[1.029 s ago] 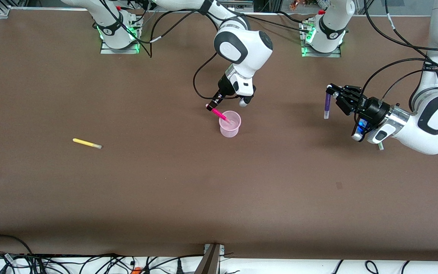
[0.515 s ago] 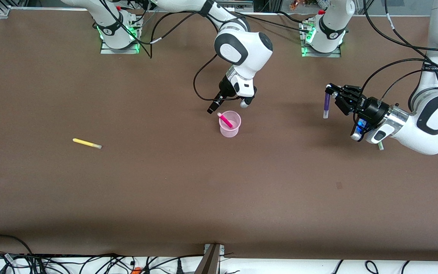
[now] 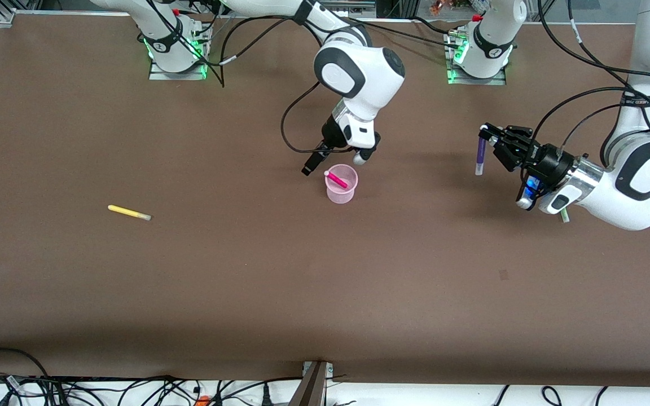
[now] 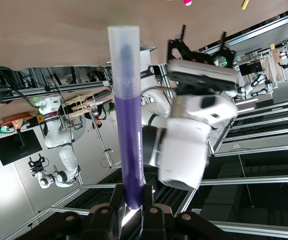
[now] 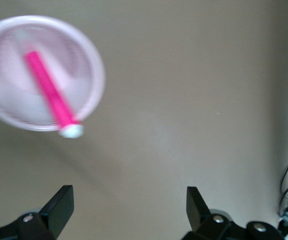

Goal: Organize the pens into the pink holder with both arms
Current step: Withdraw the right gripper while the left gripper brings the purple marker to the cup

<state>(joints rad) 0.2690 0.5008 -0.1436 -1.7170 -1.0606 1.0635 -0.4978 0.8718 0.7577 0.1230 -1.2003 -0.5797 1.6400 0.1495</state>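
The pink holder (image 3: 341, 185) stands mid-table with the magenta pen (image 3: 336, 179) leaning inside it; both show in the right wrist view, the holder (image 5: 84, 55) and the pen (image 5: 49, 87). My right gripper (image 3: 312, 162) is open and empty, just beside the holder toward the right arm's end. My left gripper (image 3: 486, 135) is shut on the dark purple pen (image 3: 480, 155), which hangs pale end down above the table toward the left arm's end; it fills the left wrist view (image 4: 129, 125). The yellow pen (image 3: 128, 212) lies on the table toward the right arm's end. A lime green pen (image 3: 565, 215) peeks out under the left arm.
The brown table (image 3: 325, 282) stretches wide around the holder. Both arm bases (image 3: 175, 51) stand at the table's edge farthest from the front camera. Cables (image 3: 133, 389) run along the nearest edge.
My right gripper let go of the magenta pen, which dropped into the holder, then opened and drew away toward the right arm's end. My left gripper with the purple pen shifted slightly toward the holder.
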